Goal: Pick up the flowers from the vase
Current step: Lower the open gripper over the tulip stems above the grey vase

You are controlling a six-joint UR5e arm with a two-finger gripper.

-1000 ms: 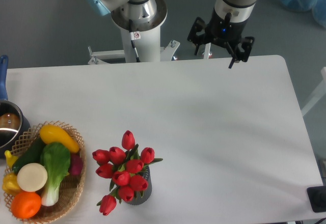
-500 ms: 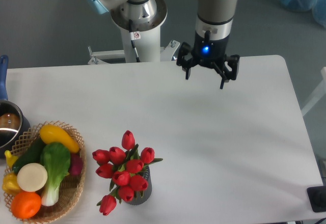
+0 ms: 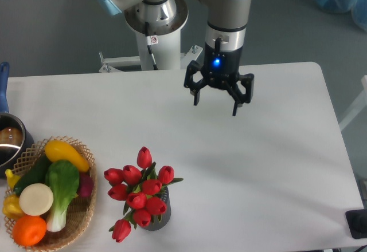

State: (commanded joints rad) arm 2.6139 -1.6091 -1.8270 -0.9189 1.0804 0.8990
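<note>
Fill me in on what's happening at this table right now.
A single robot arm is working over a white table. Its gripper hangs open and empty above the far middle of the table, well away from the flowers. Those red tulips sit untouched in the dark vase near the front edge. To their left is a wicker basket of vegetables, and a pot shows at the left edge. Nothing has been picked up yet.
</note>
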